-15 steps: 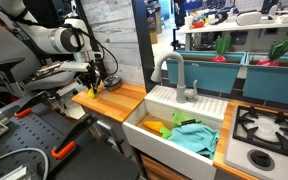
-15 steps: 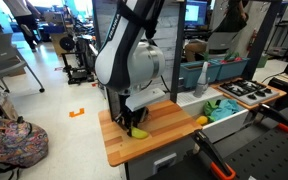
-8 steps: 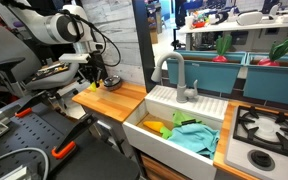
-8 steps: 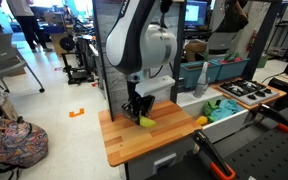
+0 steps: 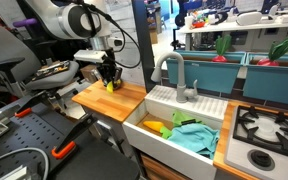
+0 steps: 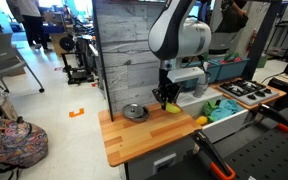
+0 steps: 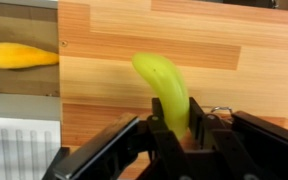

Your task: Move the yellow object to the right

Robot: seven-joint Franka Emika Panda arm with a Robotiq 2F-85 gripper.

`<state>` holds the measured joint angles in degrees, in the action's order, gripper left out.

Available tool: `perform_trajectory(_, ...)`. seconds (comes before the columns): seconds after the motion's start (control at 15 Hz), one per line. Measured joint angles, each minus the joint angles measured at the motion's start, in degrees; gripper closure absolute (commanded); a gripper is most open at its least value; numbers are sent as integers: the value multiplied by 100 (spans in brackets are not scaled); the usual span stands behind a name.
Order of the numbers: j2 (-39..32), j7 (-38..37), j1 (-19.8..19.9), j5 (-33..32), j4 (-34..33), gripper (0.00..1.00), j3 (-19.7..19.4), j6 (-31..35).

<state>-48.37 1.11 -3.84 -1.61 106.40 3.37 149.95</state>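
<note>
My gripper (image 7: 177,135) is shut on a yellow banana-shaped object (image 7: 164,88), which sticks out forward between the fingers. In both exterior views the gripper (image 5: 109,78) (image 6: 169,99) holds the yellow object (image 5: 110,86) (image 6: 171,107) just above the wooden counter (image 5: 119,101) (image 6: 144,138), near the back wall panel and close to the sink end. The object is held clear of the wood.
A silver bowl (image 6: 134,112) sits on the counter by the wall. The white sink (image 5: 150,108) holds another yellow item (image 5: 156,127) (image 7: 19,55) and a teal cloth (image 5: 194,137). A grey faucet (image 5: 174,72) and a stove (image 5: 269,130) stand beyond.
The gripper has carried the yellow object across the counter from its outer end toward the sink end, passing the silver bowl.
</note>
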Motion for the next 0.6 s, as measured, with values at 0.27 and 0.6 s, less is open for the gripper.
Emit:
perform_trajectory(0.27,-155,122,433,93,-31,93,12,97)
perform_trajectory(0.6,-616,136,622,216,-372,93,20,177)
